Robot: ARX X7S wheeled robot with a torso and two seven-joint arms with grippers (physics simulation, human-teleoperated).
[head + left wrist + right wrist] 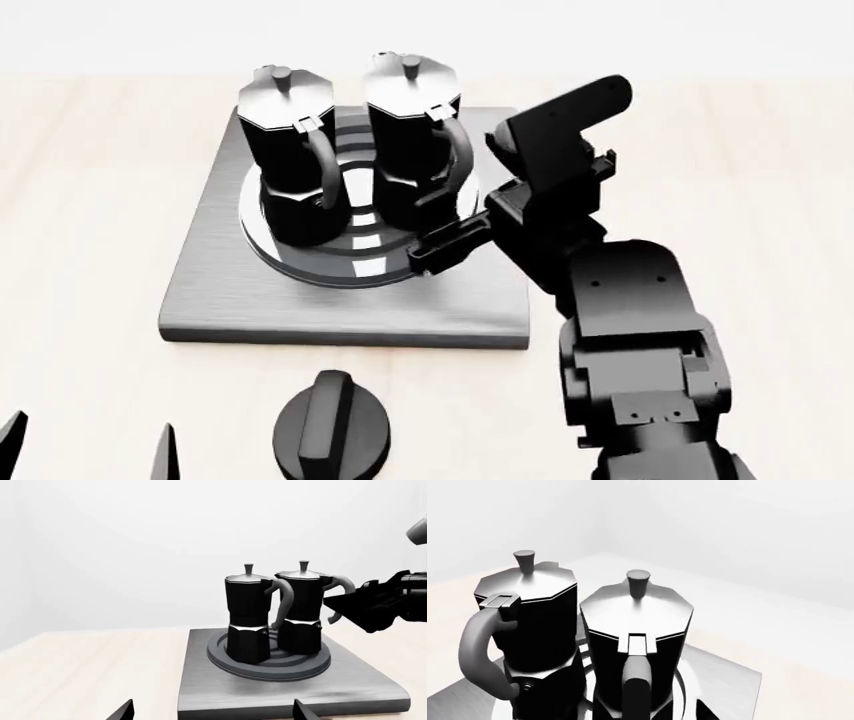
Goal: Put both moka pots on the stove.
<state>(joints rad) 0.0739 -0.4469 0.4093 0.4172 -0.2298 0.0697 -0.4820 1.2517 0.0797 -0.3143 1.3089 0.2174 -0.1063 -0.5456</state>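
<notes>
Surface: pale wooden tabletop [747,120] against a plain white backdrop; I log wide bare wood on both sides of the stove [214,290], a flat grey slab whose near edge lies between my left gripper and the burner.

Item, stove: raised dark ring burner [334,262] at its middle; bare metal margin all round the ring; in the left wrist view the slab's near edge runs just beyond my two fingertips.

Item, moka pots, two: left pot [283,150] and right pot [411,135] both stand upright on the burner, side by side, nearly touching; handles curve toward me.

Item, right gripper [441,245]: it hangs just beside the right pot's handle, over the burner's near-right rim; fingers dark against dark, so I cannot tell whether the jaws stand apart or closed, nor whether they touch the handle; in the right wrist view that handle rises straight ahead of the jaws, its lower end cut off by the frame.

Item, left gripper [212,711]: only two black tips show, well apart, jaws spread with nothing between them; both pots lie ahead, past the slab's near edge.

Item, black ridged knob [331,428]: on the wood short of the stove, beside the left fingertips; its lower part cut off by the frame.
</notes>
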